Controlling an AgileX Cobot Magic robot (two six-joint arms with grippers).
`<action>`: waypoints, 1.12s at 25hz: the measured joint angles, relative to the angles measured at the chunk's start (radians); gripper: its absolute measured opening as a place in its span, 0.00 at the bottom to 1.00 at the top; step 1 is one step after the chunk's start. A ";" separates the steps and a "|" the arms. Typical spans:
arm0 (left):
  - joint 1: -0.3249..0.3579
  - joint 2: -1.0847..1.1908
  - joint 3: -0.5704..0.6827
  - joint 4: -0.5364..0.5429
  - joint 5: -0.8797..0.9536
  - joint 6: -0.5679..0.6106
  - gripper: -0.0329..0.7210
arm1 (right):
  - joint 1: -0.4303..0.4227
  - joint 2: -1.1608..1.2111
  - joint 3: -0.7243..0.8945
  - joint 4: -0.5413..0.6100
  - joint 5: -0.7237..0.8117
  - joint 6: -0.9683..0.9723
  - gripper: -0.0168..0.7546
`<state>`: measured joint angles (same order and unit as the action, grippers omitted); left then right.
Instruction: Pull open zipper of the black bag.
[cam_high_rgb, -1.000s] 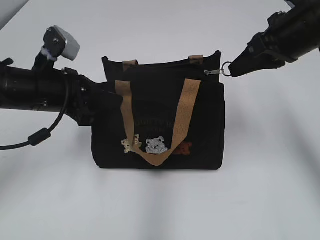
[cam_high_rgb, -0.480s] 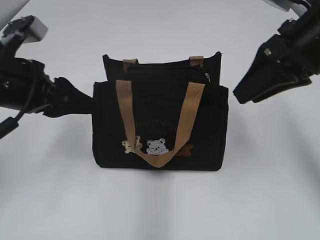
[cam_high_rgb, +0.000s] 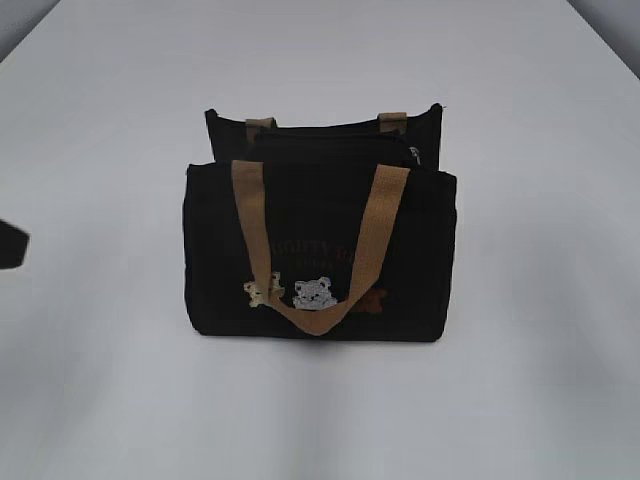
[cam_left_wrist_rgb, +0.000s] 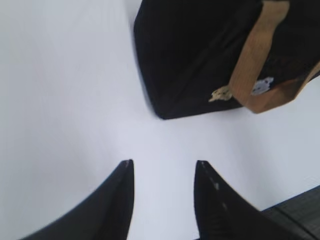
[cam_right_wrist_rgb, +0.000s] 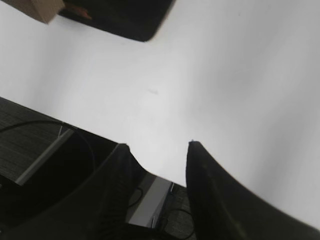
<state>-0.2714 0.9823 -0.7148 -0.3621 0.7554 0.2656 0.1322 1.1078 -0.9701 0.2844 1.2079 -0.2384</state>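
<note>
Both arms have moved away from the black bag (cam_high_rgb: 318, 245) since a moment ago, and now only a dark bit is showing at the left edge of the exterior view. The bag is sitting upright in the middle of the white table (cam_high_rgb: 540, 330), with its tan handle (cam_high_rgb: 312, 240) hanging down the front. The zipper (cam_high_rgb: 340, 140) is running along the top, and its pull is lying near the right end. The left gripper (cam_left_wrist_rgb: 164, 167) is hanging over bare table near the bag's corner, its jaws apart and holding nothing. The right gripper (cam_right_wrist_rgb: 157, 145) is also standing partly open and empty, near the table's edge.
</note>
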 joint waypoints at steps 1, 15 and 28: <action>0.000 -0.052 0.014 0.046 0.034 -0.048 0.44 | 0.000 -0.048 0.050 -0.017 0.002 0.004 0.41; 0.009 -0.704 0.159 0.362 0.248 -0.295 0.42 | 0.000 -0.759 0.476 -0.135 -0.085 0.009 0.40; 0.009 -0.991 0.188 0.362 0.303 -0.252 0.42 | 0.000 -1.106 0.483 -0.142 -0.104 0.007 0.40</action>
<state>-0.2624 -0.0083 -0.5270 0.0000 1.0584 0.0141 0.1322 0.0017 -0.4869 0.1419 1.1040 -0.2312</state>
